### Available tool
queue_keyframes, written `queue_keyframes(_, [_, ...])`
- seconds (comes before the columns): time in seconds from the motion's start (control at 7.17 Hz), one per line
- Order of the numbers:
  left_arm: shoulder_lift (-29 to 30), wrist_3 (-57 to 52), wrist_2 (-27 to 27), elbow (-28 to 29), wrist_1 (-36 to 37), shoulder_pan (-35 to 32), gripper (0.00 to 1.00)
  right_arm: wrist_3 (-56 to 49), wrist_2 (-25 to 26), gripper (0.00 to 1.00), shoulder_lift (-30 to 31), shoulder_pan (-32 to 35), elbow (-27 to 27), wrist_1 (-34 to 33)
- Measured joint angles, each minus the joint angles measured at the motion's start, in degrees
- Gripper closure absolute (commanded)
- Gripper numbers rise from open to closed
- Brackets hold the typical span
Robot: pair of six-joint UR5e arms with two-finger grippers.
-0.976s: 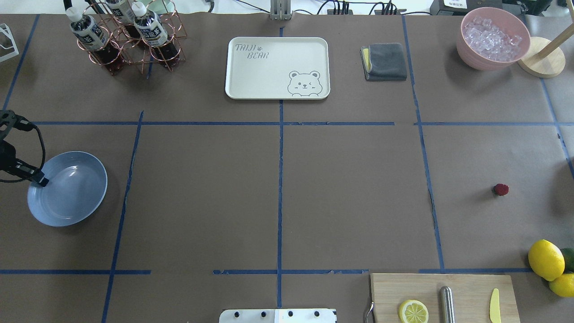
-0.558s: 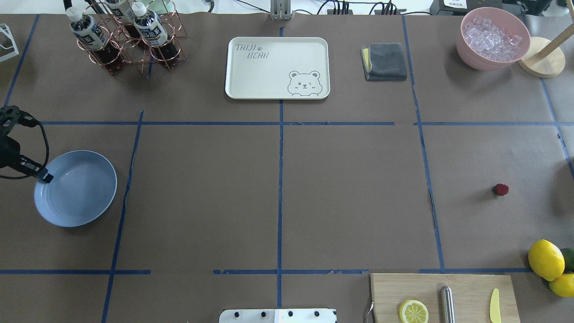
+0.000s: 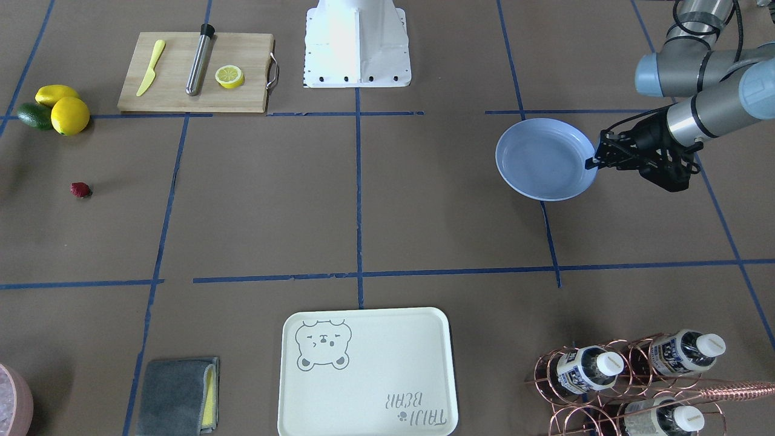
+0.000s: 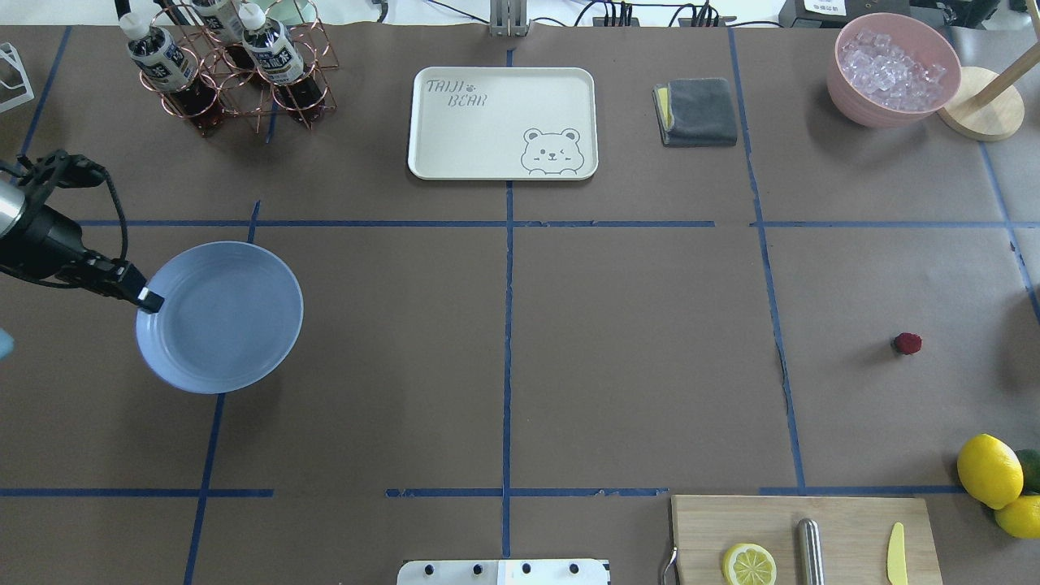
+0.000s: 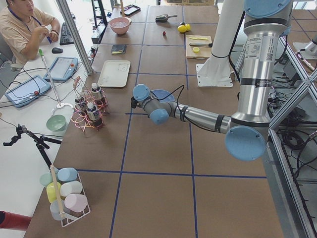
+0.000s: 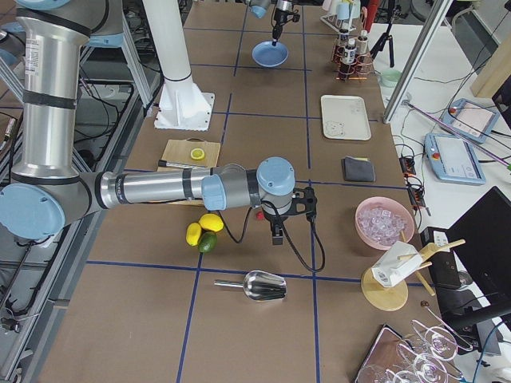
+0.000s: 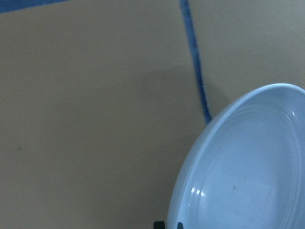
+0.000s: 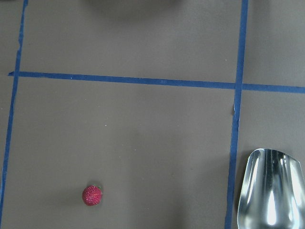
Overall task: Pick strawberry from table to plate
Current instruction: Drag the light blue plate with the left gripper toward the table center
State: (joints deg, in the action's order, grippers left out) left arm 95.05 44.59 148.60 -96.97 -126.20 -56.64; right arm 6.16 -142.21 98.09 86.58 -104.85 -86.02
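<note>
Plainly, the cream tray point(image 4: 502, 122) bears a bear drawing and the word "BEAR", after a first word that looks like "TAIJI". The labels on the bottles point(image 4: 272, 53) are too small to read. The left tool point(image 4: 150, 301) is clamped on the rim of the pale blue plate point(image 4: 223, 321). The right tool point(image 6: 276, 238) shows in one side view only, over the counter point(image 4: 634, 366), and it is wide open. The strawberry point(image 4: 907, 344) lies on the counter near the lemons point(image 4: 990, 470), well apart from the plate. Since a second ago the plate has travelled toward the counter's middle and now covers a blue tape line point(image 4: 211, 439); the strawberry has not moved.
</note>
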Motion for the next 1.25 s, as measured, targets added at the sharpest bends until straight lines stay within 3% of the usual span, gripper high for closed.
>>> queue_keyframes(0.28, [7.1,20.6,-2.2,0.2,-8.1,7.5,1.0,0.0,0.0,0.0,0.0,0.1,0.0,0.1])
queue_keyframes(0.56, [15.8,34.7,-12.7,2.1,-9.8,19.1,1.0,0.0,0.0,0.0,0.1,0.1,0.0,0.1])
queue_keyframes(0.98, [22.2,38.9,-27.4,8.3,-9.9,27.6,1.0,0.1,0.0,0.0,0.2,0.0,0.1,0.1])
queue_keyframes(1.25, [22.7,38.9,-29.3,9.1,-9.8,28.5,1.0,0.1,0.0,0.0,0.3,0.0,0.0,0.1])
